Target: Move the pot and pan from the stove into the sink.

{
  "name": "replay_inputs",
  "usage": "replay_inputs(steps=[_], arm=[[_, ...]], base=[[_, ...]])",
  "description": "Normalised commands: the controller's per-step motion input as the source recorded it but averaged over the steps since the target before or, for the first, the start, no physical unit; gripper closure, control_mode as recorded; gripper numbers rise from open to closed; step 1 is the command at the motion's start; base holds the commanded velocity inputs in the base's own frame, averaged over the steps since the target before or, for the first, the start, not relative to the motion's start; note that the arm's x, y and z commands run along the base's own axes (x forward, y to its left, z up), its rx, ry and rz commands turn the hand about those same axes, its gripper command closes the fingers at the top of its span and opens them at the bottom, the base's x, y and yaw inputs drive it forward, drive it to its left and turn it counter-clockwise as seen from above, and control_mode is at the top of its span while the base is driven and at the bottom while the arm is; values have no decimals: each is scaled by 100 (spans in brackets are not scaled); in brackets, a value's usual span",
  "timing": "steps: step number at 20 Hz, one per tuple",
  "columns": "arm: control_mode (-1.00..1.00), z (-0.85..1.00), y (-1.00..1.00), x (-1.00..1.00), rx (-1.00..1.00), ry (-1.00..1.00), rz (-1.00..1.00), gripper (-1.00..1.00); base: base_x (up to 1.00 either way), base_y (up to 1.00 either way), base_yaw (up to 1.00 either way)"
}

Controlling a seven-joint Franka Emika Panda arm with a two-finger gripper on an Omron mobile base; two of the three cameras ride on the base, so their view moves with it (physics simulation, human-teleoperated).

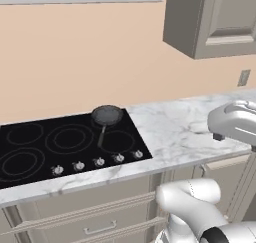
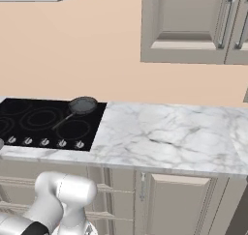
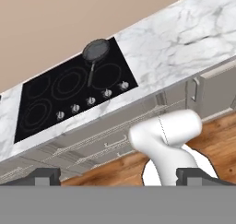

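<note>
So going left to right here: the stove (image 1: 45, 147) takes up the left part of the marble surface (image 1: 175, 132), black glass with ring outlines and a row of little silver knobs (image 1: 97, 162) along the front. The pan (image 1: 106, 115) sits on the back right burner area, close to the wall, with its long thin handle (image 1: 101, 134) running toward the front, toward the knobs. No pot on the stove from what I can see, just the pan. To the right it's all bare marble with cabinets (image 2: 186, 23) overhead. My guess on handling: small, rigid metal, pretty light, smooth and probably a bit slippery, nothing fragile. The handle is the obvious place to grab, close to the bowl so it doesn't swing or tip, though pinching the rim would work too. The claw (image 3: 118, 177) is high above and well back from the stove, looking down on it, tips spread as wide as they go and holding nothing.
</note>
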Motion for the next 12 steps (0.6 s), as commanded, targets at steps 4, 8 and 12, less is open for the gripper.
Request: replay_inputs(steps=[4,8,12], arm=[[100,0,0,0,0,0,0,-100],[100,0,0,0,0,0,0,-100],[-100,-3,6,39,0,0,0,-100]], base=[[27,11,0],[0,0,0],[0,0,0]])
